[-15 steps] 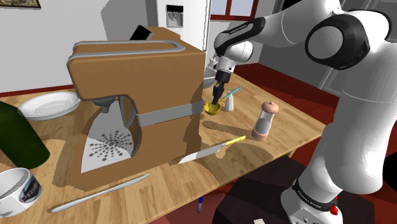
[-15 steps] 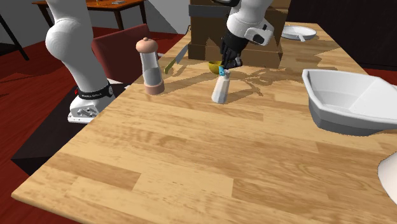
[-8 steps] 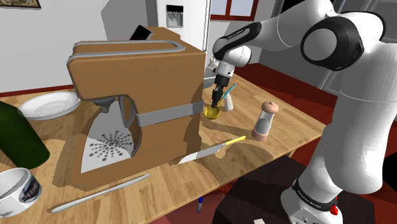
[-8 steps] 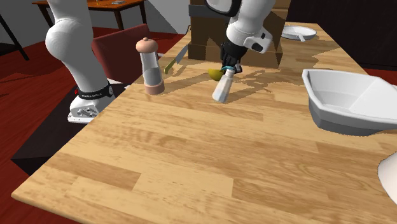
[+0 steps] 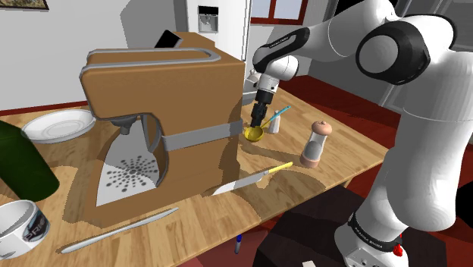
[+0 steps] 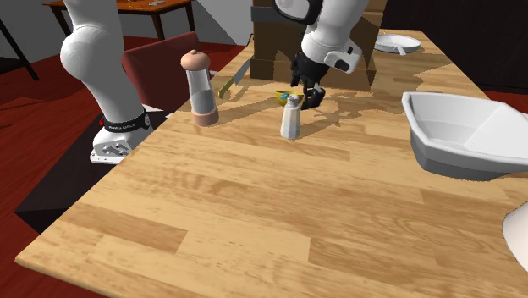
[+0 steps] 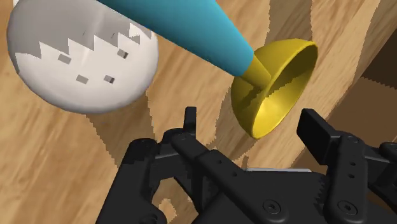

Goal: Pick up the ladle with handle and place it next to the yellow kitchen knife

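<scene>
The ladle has a yellow bowl (image 5: 253,134) and a teal handle (image 5: 279,112). Its bowl lies on the wooden table beside the brown appliance (image 5: 151,106), and its handle slants up over a white shaker (image 5: 273,124). My gripper (image 5: 259,119) hangs just above the bowl, open, touching nothing. In the wrist view the bowl (image 7: 273,89) sits ahead of my gripper (image 7: 251,121), its fingers standing apart, and the handle (image 7: 184,28) crosses the shaker's top (image 7: 83,57). The yellow-handled knife (image 5: 254,177) lies a short way nearer the table's front edge, apart from the ladle. The second exterior view shows the gripper (image 6: 306,88) and the ladle's bowl (image 6: 284,97).
A pepper mill (image 5: 314,143) stands near the table's edge, at the shoulder view's right of the ladle. A white plate (image 5: 57,125), a dark green bottle (image 5: 23,163), a white cup (image 5: 19,227) and a long grey utensil (image 5: 121,230) lie at the shoulder view's left. A white square dish (image 6: 461,131) sits farther along the table.
The gripper has opened and let go of the ladle, which now rests on the table. The white shaker, tilted half a second ago, stands upright.
</scene>
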